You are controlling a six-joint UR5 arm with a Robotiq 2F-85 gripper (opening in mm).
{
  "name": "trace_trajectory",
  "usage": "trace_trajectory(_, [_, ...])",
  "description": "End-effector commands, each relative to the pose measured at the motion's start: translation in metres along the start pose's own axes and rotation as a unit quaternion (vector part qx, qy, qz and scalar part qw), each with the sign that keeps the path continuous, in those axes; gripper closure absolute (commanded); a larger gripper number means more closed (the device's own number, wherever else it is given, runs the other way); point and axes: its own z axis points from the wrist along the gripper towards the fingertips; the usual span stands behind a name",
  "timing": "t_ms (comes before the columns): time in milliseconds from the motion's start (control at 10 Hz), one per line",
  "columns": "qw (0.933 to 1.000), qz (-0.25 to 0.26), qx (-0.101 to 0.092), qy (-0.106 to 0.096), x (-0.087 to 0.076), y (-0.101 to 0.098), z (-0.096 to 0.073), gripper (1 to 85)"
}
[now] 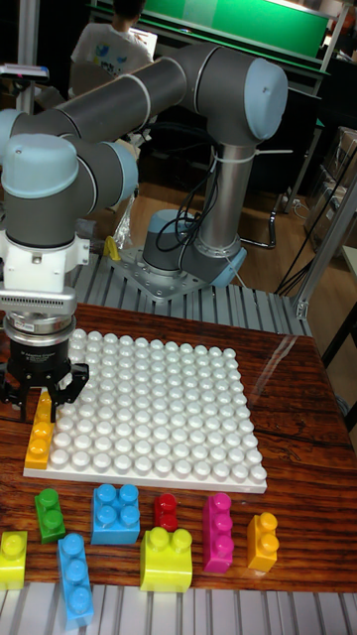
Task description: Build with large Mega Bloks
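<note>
A white studded baseplate (159, 412) lies on the wooden table. A long orange block (40, 434) stands on the plate's left edge, near the front corner. My gripper (43, 397) hangs right over that block's far end, its black fingers (71, 385) on either side of the block's top. The fingers look open around the block, though contact is hard to rule out. Loose blocks line the front of the table: green (50, 514), blue square (117, 513), red (167, 512), magenta (218, 532), orange (263, 541), lime (167, 560), blue long (75, 579), yellow-green (13, 559).
The arm's base (188, 263) is bolted to a metal surface behind the plate. A person (114, 45) sits at a laptop in the background. The table's front edge (178, 610) is ridged metal, just in front of the loose blocks.
</note>
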Motion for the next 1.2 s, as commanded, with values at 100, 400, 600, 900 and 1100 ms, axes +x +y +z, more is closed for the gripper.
trace_trajectory(100, [1.0000,-0.004,0.007,-0.001,-0.017,-0.013,-0.009,45.7])
trace_trajectory(400, [0.9998,-0.017,0.011,0.004,-0.032,-0.035,-0.015,46.7])
trace_trajectory(600, [0.9997,-0.023,0.009,0.002,-0.042,-0.045,-0.012,47.7])
trace_trajectory(900, [0.9997,-0.017,0.017,0.003,-0.050,-0.052,-0.003,50.0])
trace_trajectory(1100, [0.9993,0.024,0.027,0.010,-0.045,-0.057,-0.003,56.7])
